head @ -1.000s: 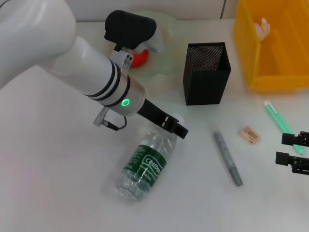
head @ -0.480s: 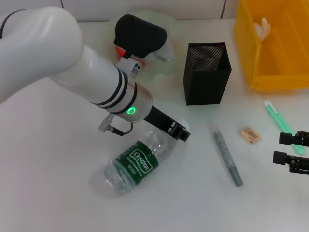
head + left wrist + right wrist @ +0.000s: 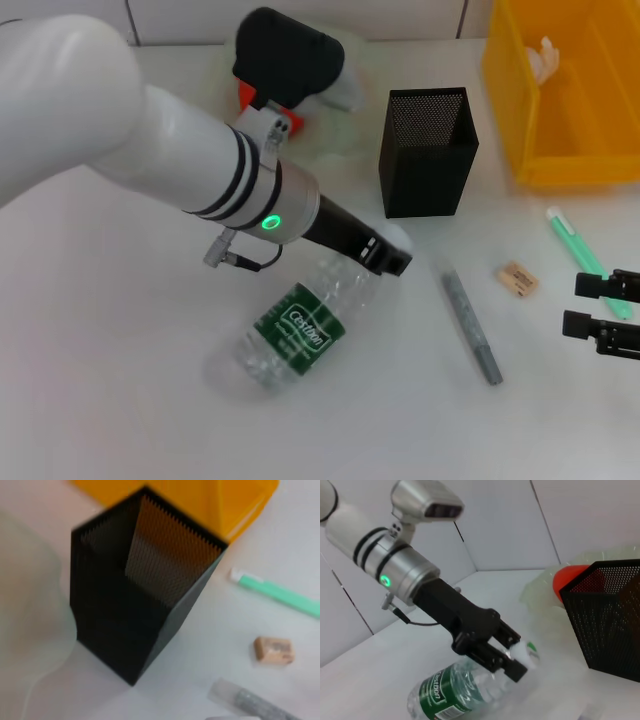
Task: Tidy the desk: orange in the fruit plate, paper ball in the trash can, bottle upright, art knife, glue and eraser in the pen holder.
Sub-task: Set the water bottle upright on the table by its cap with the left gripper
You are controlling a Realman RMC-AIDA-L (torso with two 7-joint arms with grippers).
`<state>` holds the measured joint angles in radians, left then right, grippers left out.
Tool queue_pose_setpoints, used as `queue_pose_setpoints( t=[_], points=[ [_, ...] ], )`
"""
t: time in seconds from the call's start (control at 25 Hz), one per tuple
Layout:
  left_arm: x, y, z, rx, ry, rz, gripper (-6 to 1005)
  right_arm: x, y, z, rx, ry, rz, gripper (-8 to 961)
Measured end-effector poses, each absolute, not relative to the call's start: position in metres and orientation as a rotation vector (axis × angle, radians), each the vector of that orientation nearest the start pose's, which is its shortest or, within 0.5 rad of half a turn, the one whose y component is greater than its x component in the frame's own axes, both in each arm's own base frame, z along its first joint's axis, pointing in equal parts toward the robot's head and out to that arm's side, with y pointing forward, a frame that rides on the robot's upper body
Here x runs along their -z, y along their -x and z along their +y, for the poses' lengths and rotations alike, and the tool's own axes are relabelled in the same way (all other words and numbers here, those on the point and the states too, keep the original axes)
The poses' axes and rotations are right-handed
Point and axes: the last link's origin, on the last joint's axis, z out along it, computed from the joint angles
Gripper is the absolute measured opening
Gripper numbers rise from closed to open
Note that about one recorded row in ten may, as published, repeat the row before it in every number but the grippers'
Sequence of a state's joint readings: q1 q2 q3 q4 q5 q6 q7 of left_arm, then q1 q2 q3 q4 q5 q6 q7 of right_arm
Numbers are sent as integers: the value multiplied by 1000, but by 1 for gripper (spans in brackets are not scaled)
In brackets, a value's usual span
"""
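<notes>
Clear ribbed plastic bottle (image 3: 300,330), green label, tilted, base on the white desk (image 3: 120,380); left gripper (image 3: 388,258) pinches its white-capped neck. Behind: translucent wavy fruit plate (image 3: 345,125) holding the orange (image 3: 262,100). Black mesh pen holder (image 3: 428,150), square, stands just beside. Grey stick (image 3: 468,328), tan eraser (image 3: 518,278), green pen (image 3: 578,248) lie apart on open desk. Yellow trash can (image 3: 520,120) holds the paper ball (image 3: 545,55). Right gripper (image 3: 605,308) at desk edge, fingers spread.
</notes>
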<state>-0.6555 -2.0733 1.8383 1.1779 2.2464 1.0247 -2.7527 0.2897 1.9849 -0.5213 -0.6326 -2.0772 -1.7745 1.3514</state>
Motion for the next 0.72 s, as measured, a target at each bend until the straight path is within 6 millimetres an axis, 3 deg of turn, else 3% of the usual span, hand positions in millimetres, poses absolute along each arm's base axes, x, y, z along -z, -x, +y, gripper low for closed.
queue_pose_setpoints(
  t=[0.16,0.2,0.4,0.72],
  points=[
    [90,120,341,-8,2702,-868,435,-46,-342,242,-740,2622,898,688],
    [78,124,339,58,2675,-856,435,-44,-340,243,-753,2622,895,688],
    [57,140,336,191,2590,-862,435,-39,-335,248,-774,2615,888,688],
    [35,156,325,453,2537,-833,434,-36,-329,256,-835,2590,898,689]
  ],
)
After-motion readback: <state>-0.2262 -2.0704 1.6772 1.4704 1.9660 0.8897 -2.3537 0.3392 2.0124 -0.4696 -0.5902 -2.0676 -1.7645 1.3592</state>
